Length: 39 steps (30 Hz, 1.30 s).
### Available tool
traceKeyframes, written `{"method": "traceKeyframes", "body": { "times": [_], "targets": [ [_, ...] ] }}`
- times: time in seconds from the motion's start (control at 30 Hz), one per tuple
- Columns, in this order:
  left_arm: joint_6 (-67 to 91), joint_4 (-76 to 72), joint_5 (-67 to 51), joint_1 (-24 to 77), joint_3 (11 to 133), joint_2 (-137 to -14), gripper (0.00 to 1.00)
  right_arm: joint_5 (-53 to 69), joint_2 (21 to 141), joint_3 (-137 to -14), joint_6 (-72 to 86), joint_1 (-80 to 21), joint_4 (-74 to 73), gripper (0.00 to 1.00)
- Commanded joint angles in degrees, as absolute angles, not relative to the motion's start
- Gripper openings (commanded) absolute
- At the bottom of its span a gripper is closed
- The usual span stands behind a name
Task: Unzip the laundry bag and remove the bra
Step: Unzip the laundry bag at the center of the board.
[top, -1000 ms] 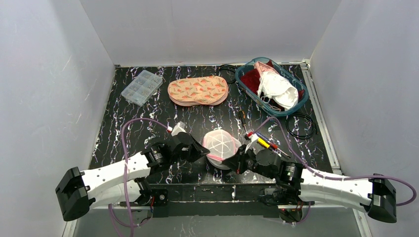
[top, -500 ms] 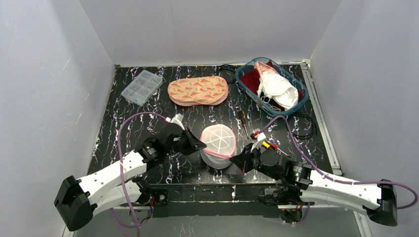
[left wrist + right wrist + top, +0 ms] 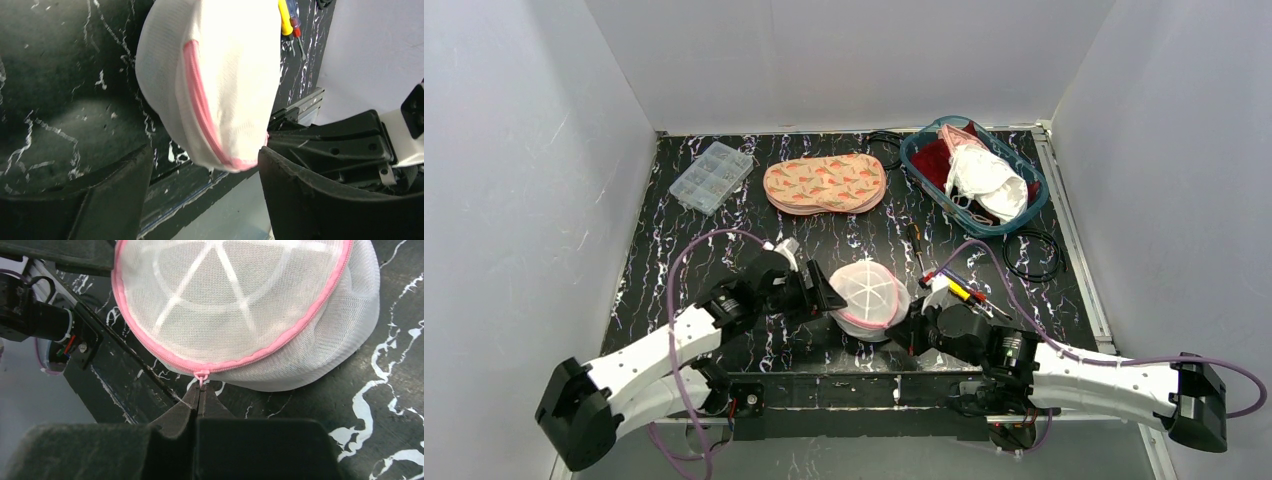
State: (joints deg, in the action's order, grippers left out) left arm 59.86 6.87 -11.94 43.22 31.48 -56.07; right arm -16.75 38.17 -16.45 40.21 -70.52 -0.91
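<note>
logging task state: barely begun, by my reading; the pink zip (image 3: 260,347) runs unbroken around the rim wherever the right wrist view shows it, so no unzipping done that i can see; opening the bag and taking out the bra both remain.

item: laundry bag (image 3: 869,295); location: near centre of the table (image 3: 724,250), between the two arms, close to the near edge; the flat top faces up.

appearance: round, drum-shaped, white mesh; pink zip circling the top edge; white ribs crossing the flat top like spokes with a ring between them; side wall soft and slightly bulged; contents hidden by the mesh, so i cannot tell how the bra lies inside.

right gripper (image 3: 200,390): fingers pressed together at the near side of the bag, pinching the small pink zipper pull (image 3: 201,375) at their very tips; grip looks shallow to me.

left gripper (image 3: 202,155): fingers spread wide, one either side of the bag's left end; i cannot tell whether they touch the mesh.

next, in my judgement: left side to steady the bag while the right draws the pull around the rim.
</note>
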Motion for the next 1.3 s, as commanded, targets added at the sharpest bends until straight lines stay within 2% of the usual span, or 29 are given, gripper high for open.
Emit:
{"method": "traceKeyframes", "body": {
  "times": [0.0, 0.1, 0.27, 0.47, 0.7, 0.87, 1.03, 1.13, 1.27],
  "targets": [
    [57.59, 22.1, -9.36, 42.98, 35.42, -46.72, 0.76, -14.62, 38.94, -17.63, 40.95, -70.62, 5.64, 0.01],
    [59.02, 28.48, -7.55, 43.16, 37.14, -40.91, 0.78, -13.2, 39.85, -18.28, 41.25, -70.71, 7.7, 0.01],
    [64.89, 28.29, -7.55, 45.36, 37.13, -37.65, 0.78, -11.06, 43.77, -18.71, 42.04, -70.78, 12.49, 0.01],
    [70.11, 20.75, -0.87, 55.0, 36.99, -45.74, 0.76, -9.63, 49.35, -19.68, 42.47, -71.91, 18.15, 0.01],
    [70.3, 14.96, 1.85, 55.9, 38.48, -53.72, 0.65, -10.62, 52.84, -21.31, 41.72, -74.77, 19.92, 0.01],
    [69.49, 15.27, 3.24, 55.97, 39.55, -57.46, 0.55, -11.3, 52.59, -21.33, 41.32, -75.81, 20.09, 0.01],
    [68.84, 16.42, 5.45, 55.9, 40.04, -58.79, 0.39, -11.87, 51.45, -21.23, 41.06, -76.34, 18.69, 0.01],
    [68.33, 17.14, 6.22, 55.98, 40.62, -59.53, 0.27, -12.5, 50.61, -21.1, 40.88, -76.45, 17.52, 0.01],
    [68.36, 18.5, 7.62, 55.9, 40.63, -59.23, 0.06, -13.28, 48.92, -20.85, 40.95, -76.49, 15.87, 0.01]
  ]
}}
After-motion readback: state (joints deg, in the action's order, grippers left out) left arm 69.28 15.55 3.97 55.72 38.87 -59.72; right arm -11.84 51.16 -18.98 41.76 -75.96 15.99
